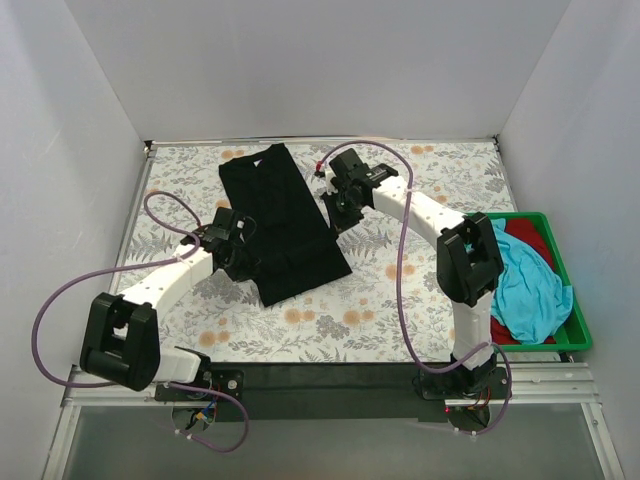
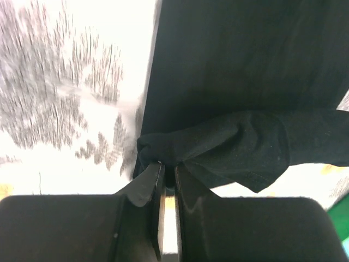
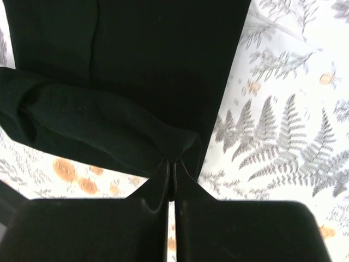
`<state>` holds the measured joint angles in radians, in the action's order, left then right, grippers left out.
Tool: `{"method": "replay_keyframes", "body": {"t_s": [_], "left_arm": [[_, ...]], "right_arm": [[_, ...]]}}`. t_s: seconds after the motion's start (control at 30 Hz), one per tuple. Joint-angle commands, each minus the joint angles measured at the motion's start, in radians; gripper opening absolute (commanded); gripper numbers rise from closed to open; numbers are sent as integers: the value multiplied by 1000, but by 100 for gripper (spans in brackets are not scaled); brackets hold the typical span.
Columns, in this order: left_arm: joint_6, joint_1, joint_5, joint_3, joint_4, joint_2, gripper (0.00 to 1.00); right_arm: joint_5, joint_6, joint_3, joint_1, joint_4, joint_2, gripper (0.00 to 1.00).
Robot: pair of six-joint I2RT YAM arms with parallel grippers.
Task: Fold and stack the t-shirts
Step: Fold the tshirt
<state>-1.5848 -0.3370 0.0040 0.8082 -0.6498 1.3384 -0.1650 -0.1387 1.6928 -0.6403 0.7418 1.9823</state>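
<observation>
Left claw (image 2: 168, 166), right claw (image 3: 170, 162) (both tight on cloth) at opposite edges of black t-shirt (image 1: 285, 215)

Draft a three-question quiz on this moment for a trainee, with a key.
1. True or false: the left gripper and the right gripper are each shut on a pinch of the black t-shirt.
2. Where does the turquoise t-shirt lie?
A. in the green tray
B. spread flat on the table between the arms
C. folded on top of the black one
3. Fill in: the other shirt in that tray, partly under the turquoise one, is ____ in colour.

Key: 1 true; 2 A; 3 red.
</observation>
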Motion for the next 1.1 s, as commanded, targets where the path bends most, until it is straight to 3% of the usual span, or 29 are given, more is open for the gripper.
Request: {"method": "replay_keyframes", "body": {"t_s": [0.0, 0.3, 0.63, 0.73, 0.8, 0.87, 0.9, 0.93, 1.0, 1.07], "left_arm": [[89, 38, -85, 81, 53, 18, 0], [175, 56, -125, 146, 125, 163, 0], [167, 58, -153, 134, 156, 237, 0], [166, 58, -162, 131, 170, 243, 4], [166, 58, -171, 131, 177, 248, 14], [167, 58, -191, 138, 183, 246, 29], [170, 58, -196, 143, 184, 242, 42], [172, 58, -202, 151, 182, 232, 49], [174, 58, -213, 154, 182, 185, 62], [177, 56, -216, 157, 180, 147, 69]], "right_arm": [[33, 18, 83, 25, -19, 29, 1], [45, -5, 127, 40, -67, 104, 1], [35, -27, 116, 54, -105, 156, 1], [38, -32, 113, 54, -117, 170, 1], [39, -41, 110, 54, -130, 174, 1], [39, -45, 117, 54, -140, 178, 12], [38, -47, 122, 54, -142, 176, 16], [36, -47, 126, 54, -144, 171, 24], [38, -47, 119, 53, -156, 138, 30], [39, -44, 66, 53, -206, 95, 37]]}}
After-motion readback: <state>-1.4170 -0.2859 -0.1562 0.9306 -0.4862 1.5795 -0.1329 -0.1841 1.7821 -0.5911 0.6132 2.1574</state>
